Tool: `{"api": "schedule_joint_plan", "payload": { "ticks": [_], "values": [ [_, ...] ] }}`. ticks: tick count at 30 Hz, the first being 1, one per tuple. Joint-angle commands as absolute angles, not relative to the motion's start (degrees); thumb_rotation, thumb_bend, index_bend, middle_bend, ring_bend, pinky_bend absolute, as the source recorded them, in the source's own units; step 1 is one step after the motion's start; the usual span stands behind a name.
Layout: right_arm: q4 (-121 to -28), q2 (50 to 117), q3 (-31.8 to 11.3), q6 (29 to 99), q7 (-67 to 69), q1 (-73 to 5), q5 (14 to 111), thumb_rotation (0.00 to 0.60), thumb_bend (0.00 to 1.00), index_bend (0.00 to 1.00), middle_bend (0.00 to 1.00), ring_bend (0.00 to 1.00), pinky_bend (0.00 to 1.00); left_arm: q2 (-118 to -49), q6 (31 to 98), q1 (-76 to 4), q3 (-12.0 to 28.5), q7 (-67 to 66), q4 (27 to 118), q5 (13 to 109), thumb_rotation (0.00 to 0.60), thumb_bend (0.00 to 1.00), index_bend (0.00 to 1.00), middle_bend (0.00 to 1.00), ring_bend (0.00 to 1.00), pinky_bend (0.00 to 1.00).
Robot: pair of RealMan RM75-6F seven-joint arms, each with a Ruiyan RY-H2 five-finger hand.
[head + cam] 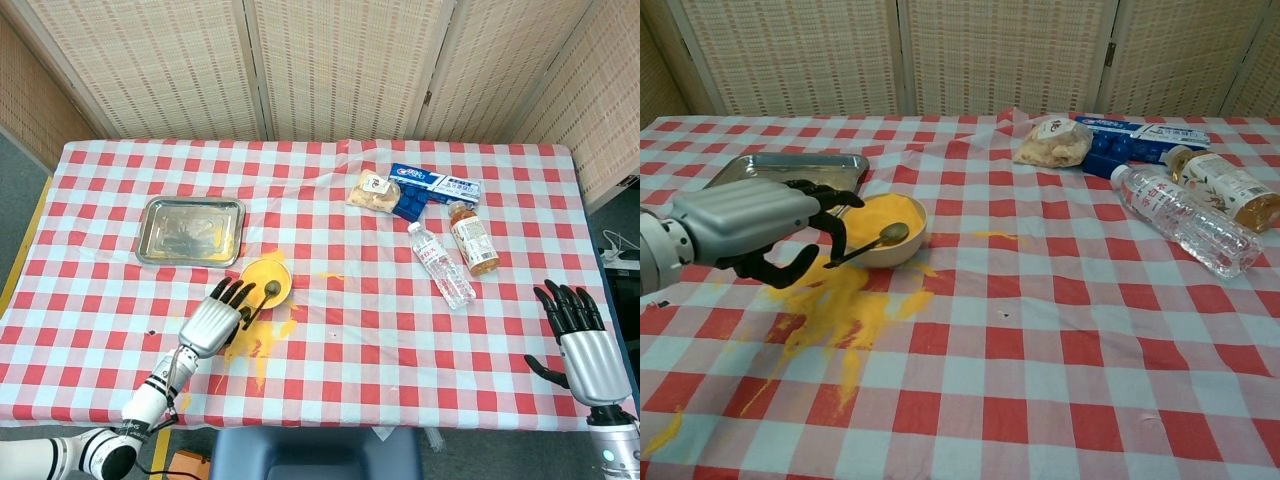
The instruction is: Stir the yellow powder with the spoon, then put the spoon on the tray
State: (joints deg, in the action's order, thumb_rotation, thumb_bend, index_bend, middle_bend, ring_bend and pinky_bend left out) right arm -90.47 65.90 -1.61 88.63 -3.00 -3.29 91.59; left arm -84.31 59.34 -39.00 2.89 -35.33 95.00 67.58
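A small bowl (pixel 266 271) (pixel 896 254) of yellow powder (pixel 880 211) stands in front of the steel tray (pixel 168 226) (pixel 768 168). My left hand (pixel 212 322) (pixel 752 224) is just in front-left of the bowl and pinches the handle of the metal spoon (pixel 266 295) (pixel 878 240). The spoon slants up, its head over the bowl. My right hand (pixel 581 340) hovers by the table's front right edge, far from the bowl, fingers spread and holding nothing. It does not show in the chest view.
Spilled yellow powder (pixel 255 335) (pixel 835 300) stains the cloth in front of the bowl. To the right lie a water bottle (pixel 441 265) (pixel 1185 220), a tea bottle (pixel 472 237) (pixel 1226 188), a blue box (pixel 432 185) (pixel 1130 140) and a snack bag (pixel 371 192) (pixel 1053 143).
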Motion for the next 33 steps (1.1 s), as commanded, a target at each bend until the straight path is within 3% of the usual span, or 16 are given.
{"api": "schedule_joint_plan", "payload": {
  "ticks": [1, 21, 27, 33],
  "values": [
    [-90.5, 65.9, -1.6, 88.6, -3.0, -3.3, 91.6, 0.600, 0.06, 0.00, 0.00, 0.00, 0.00, -84.2, 59.1, -39.1, 2.8, -34.6, 95.7, 68.2, 0.600, 0.72, 0.44, 0.00, 0.00, 0.03],
    [-90.4, 65.9, -1.8, 88.5, -2.9, -3.2, 91.5, 0.600, 0.06, 0.00, 0.00, 0.00, 0.00, -87.3, 61.2, -39.3, 3.6, -29.4, 94.2, 74.4, 0.600, 0.55, 0.41, 0.00, 0.00, 0.04],
    [-90.4, 65.8, -1.7, 88.7, -2.7, -3.1, 91.7, 0.600, 0.06, 0.00, 0.00, 0.00, 0.00, -87.9, 66.0, -37.5, 3.2, -27.3, 93.1, 78.9, 0.600, 0.48, 0.36, 0.00, 0.00, 0.04],
    [-90.5, 65.8, -1.7, 89.0, -2.8, -3.0, 91.9, 0.600, 0.06, 0.00, 0.00, 0.00, 0.00, -90.5, 72.8, -33.1, -0.1, -20.7, 88.3, 85.3, 0.600, 0.43, 0.38, 0.00, 0.00, 0.04]
  ]
}}
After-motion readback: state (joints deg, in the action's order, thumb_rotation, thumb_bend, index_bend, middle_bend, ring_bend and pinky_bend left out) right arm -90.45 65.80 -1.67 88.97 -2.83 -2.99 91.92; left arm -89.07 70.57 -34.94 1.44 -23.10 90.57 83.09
